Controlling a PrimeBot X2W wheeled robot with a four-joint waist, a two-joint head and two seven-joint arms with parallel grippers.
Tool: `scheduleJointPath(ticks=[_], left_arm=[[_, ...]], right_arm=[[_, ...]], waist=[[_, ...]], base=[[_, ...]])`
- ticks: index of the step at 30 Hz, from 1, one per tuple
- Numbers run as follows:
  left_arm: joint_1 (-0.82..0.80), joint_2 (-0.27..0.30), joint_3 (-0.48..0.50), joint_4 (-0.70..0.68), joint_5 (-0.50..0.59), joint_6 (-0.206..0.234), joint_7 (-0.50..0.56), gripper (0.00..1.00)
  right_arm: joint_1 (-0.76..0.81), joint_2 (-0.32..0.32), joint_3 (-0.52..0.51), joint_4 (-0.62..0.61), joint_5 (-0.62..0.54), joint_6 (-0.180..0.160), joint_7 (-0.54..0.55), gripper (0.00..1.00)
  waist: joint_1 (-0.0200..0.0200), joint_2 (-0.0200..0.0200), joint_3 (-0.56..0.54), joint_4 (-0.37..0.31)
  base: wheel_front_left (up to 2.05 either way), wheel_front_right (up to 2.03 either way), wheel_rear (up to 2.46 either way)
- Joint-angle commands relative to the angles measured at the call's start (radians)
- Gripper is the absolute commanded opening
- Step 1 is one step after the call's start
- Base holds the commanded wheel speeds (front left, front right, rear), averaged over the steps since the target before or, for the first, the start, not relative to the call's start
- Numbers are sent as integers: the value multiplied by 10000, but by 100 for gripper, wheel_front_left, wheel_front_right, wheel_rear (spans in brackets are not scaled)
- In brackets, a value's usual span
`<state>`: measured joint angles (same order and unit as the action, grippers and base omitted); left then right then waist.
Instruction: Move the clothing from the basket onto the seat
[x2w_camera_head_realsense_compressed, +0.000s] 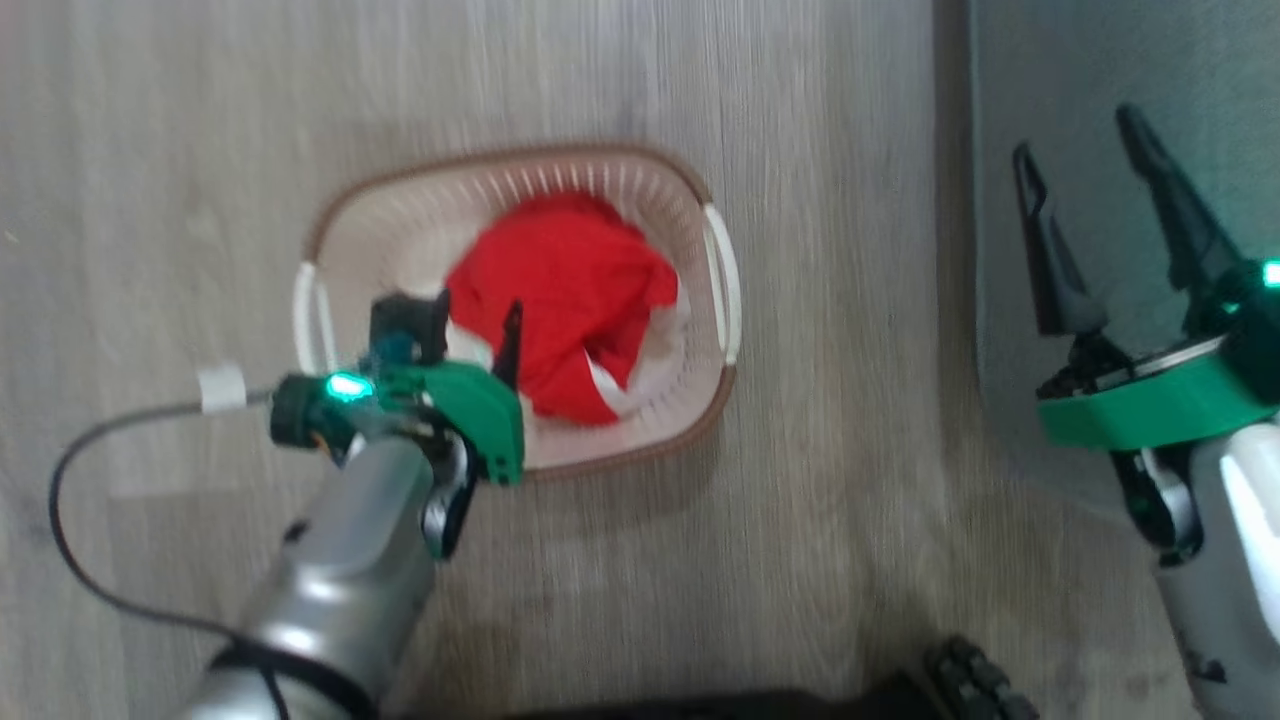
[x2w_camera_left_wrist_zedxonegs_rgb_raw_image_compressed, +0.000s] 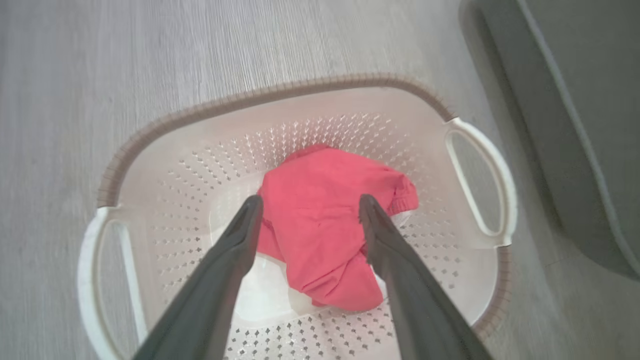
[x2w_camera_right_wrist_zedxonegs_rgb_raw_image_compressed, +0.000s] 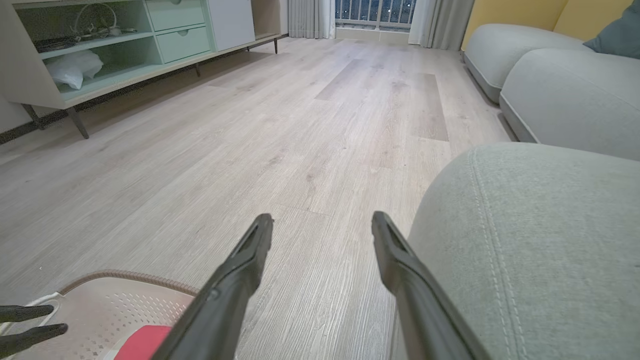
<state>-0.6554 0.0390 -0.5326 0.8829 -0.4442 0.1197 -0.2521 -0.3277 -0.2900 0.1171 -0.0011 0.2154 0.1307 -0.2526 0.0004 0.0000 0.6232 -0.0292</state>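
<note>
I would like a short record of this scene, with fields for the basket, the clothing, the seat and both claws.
basket: on the wooden floor, beside the seat
clothing: red, crumpled, inside the basket
seat: grey-green; no clothing on its visible part
left claw: open, over the basket, aimed at the clothing
right claw: open, empty, by the seat's edge

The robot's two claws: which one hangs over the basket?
The left gripper, open above the red clothing in the basket; the right gripper is by the grey-green seat.
</note>
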Motion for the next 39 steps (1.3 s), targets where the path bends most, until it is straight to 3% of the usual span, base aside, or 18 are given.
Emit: scheduleJointPath(ticks=[1,13,17,23,32,33,34,39], left_arm=[[-155,113,101,99,-109,15,-97,100],[-2839,112,-813,3155,-1657,-264,318,100],[-3378,112,-668,3539,-2330,-335,855,100],[-3889,112,-925,3840,-2371,-345,1175,100],[-4234,112,-1382,4010,-2461,-761,1584,100],[-4251,112,-1405,4018,-2486,-772,1622,36],[-4273,112,-1431,4024,-2501,-776,1627,0],[-4323,112,-1567,4044,-2612,-877,1645,0]], right_arm=[[25,-176,89,-430,52,0,-91,100],[-281,13,210,-1769,-9,0,-91,100],[-337,53,398,-2046,-70,0,-92,100],[-346,76,436,-2225,-149,0,-92,100],[-261,151,512,-2333,-282,0,-92,100],[-267,163,523,-2337,-289,0,-92,100],[-274,176,533,-2339,-295,0,-92,100],[-331,223,586,-2301,-298,0,-92,100]], waist=[[-4,0,1195,-308],[-4,0,3044,-932],[-4,0,3445,-1156],[-4,0,3732,-1304],[-4,0,3992,-1428],[-4,0,4007,-1434],[-4,0,4020,-1437],[-4,0,4029,-1440]], base=[[0,0,0],[0,0,0],[0,0,0],[0,0,0],[0,0,0],[0,0,0],[0,0,0],[0,0,0]])
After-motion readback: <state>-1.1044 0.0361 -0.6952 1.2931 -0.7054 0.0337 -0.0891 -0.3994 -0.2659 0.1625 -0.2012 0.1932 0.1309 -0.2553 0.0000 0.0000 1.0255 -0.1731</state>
